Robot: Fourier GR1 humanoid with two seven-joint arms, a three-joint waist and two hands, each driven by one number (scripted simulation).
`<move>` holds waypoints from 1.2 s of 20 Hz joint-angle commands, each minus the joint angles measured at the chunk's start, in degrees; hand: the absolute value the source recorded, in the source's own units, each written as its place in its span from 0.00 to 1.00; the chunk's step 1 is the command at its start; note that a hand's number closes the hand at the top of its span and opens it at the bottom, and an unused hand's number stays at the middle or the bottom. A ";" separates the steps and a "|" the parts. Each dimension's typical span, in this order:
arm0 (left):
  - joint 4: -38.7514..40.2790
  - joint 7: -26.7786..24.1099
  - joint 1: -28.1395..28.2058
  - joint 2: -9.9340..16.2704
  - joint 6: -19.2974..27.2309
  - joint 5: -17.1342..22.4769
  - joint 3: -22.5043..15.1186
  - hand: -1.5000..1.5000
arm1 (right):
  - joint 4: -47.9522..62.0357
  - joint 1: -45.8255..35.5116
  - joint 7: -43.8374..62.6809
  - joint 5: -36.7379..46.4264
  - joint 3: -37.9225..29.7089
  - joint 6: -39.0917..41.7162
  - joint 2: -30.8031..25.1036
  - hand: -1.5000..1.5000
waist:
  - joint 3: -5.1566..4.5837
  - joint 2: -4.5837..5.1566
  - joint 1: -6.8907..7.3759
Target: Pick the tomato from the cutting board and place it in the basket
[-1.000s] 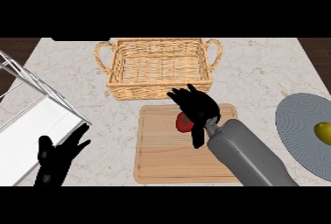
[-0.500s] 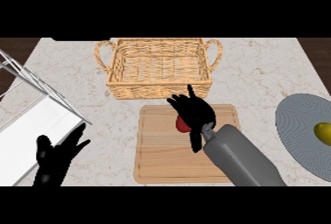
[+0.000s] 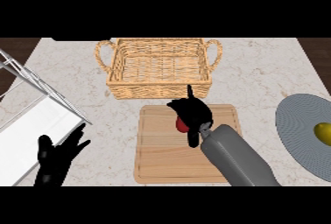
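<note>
The red tomato point(image 3: 181, 125) lies on the upper part of the wooden cutting board point(image 3: 161, 159), and only its left edge shows. My right hand point(image 3: 192, 113) sits on top of it with fingers curled round it, one finger still pointing up toward the basket, and the thumb below the tomato. The wicker basket point(image 3: 158, 89) stands just beyond the board, with nothing in it. My left hand point(image 3: 57, 158) rests open at the lower left, fingers up.
A grey plate point(image 3: 298, 131) at the right edge holds a yellow-green fruit point(image 3: 323, 131). A metal rack with a white tray point(image 3: 29, 124) fills the left side. Marble counter shows between the board and the plate.
My right hand has drawn its spread fingers in and closed down over the tomato, shifting slightly left. The left hand has stayed in place.
</note>
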 commanded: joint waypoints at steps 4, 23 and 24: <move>0.38 2.59 1.38 1.23 -2.13 -0.19 1.31 0.50 | 4.61 -0.28 -6.78 5.98 1.86 -4.58 -1.06 1.00 | -0.33 0.99 0.12; 2.36 2.39 -4.34 -1.58 -4.25 -3.22 -2.79 0.50 | -4.45 -9.39 41.84 -4.59 14.26 -16.51 4.00 1.00 | -0.44 1.93 9.59; 2.83 2.63 -4.23 -1.76 -5.05 -2.98 -3.42 0.50 | -5.46 -10.33 43.42 -4.92 14.23 -19.42 4.00 1.00 | -0.41 2.11 9.97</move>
